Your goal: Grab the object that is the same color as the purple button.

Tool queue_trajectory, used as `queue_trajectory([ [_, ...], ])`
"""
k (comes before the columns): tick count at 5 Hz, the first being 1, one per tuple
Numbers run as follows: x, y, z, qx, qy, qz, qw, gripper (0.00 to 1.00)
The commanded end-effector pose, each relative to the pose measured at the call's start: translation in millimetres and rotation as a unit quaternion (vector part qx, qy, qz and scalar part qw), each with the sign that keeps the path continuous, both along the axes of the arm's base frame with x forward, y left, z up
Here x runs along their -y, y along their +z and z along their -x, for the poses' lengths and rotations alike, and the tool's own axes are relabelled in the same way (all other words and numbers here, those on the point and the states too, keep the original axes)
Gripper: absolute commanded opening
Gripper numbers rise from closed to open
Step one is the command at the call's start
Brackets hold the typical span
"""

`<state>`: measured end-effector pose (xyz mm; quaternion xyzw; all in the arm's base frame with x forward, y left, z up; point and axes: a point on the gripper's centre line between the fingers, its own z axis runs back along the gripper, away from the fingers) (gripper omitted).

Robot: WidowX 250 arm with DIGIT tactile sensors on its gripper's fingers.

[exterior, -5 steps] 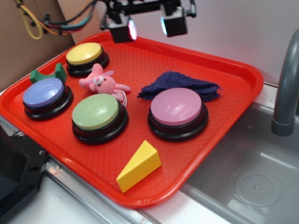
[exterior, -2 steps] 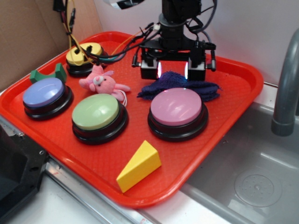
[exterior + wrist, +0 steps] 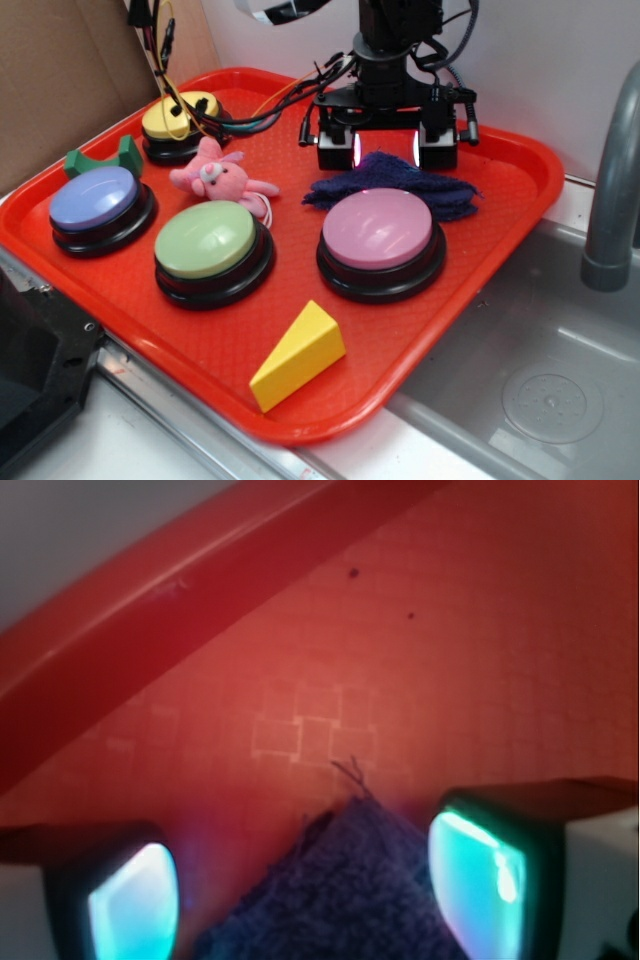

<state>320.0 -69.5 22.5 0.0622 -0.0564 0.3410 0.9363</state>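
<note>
The dark purple rag (image 3: 392, 188) lies bunched on the red tray (image 3: 500, 230), just behind the pink button (image 3: 377, 228). My gripper (image 3: 385, 150) is down over the rag's far edge, open, one finger on each side of the cloth. In the wrist view the rag's pointed corner (image 3: 350, 890) fills the gap between the glowing pads (image 3: 478, 880), with tray floor beyond. The purple button (image 3: 96, 200) sits at the tray's left side, far from the gripper.
A green button (image 3: 206, 240), a yellow button (image 3: 178, 116), a pink plush toy (image 3: 215, 172), a green block (image 3: 100, 158) and a yellow wedge (image 3: 298, 356) share the tray. Cables hang over the yellow button. A sink with a grey faucet (image 3: 612, 190) lies to the right.
The gripper came down from high above the tray onto the rag's back edge, then shifted slightly right. The rag's top has been nudged a little.
</note>
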Motion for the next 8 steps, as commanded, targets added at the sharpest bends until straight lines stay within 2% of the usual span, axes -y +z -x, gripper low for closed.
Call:
queue_trajectory([
  [1, -17.5, 5.4, 12.5, 0.002, -0.003, 0.008, 1.000, 0.00],
  [4, -24.4, 21.6, 6.9, 0.007, -0.024, 0.033, 0.999, 0.00],
  [5, -29.1, 37.4, 0.5, 0.017, -0.048, 0.040, 0.998, 0.00],
  [6, -30.5, 73.8, -7.7, 0.035, -0.086, 0.050, 0.994, 0.00],
  [8, -29.0, 142.0, -12.4, 0.031, -0.199, 0.037, 0.979, 0.00],
])
